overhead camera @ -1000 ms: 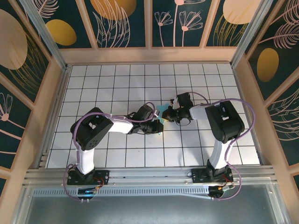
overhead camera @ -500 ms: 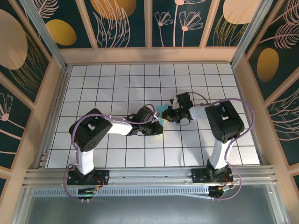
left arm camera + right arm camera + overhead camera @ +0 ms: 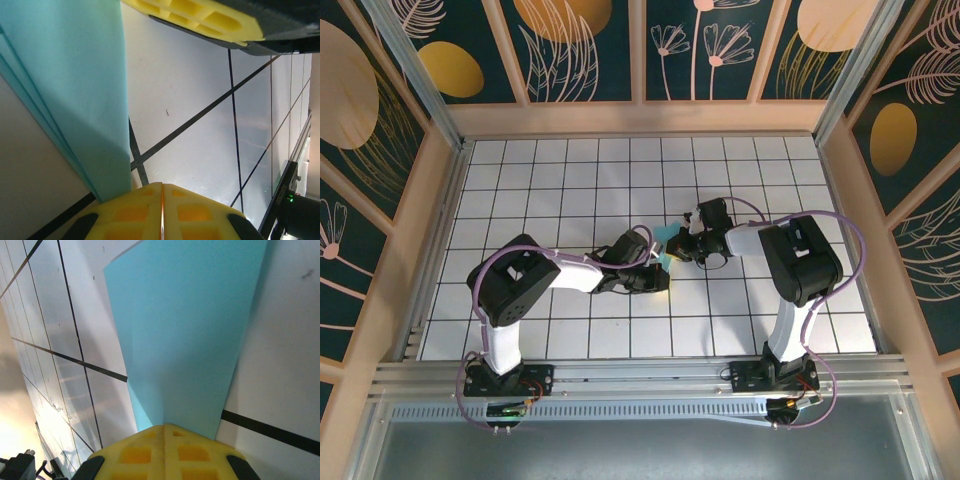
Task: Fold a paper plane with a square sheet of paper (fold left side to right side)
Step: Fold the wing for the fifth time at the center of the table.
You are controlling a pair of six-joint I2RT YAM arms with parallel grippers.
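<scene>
Apparently the paper plane [image 3: 185, 330] juts from the right pincer [image 3: 164, 429].

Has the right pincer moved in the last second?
No. In the top view the right pincer sits over the same table grid lines as before, shut on the paper.

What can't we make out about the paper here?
- Top external: the paper is mostly covered by the left pincer and right pincer; fold shape unreadable.
- Left wrist: paper cut off by top and left edges; layer count unclear.
- Right wrist: paper's far end cut off by top edge; near end runs under the shut right pincer, so whether it is pinched or merely pressed is hidden.
</scene>
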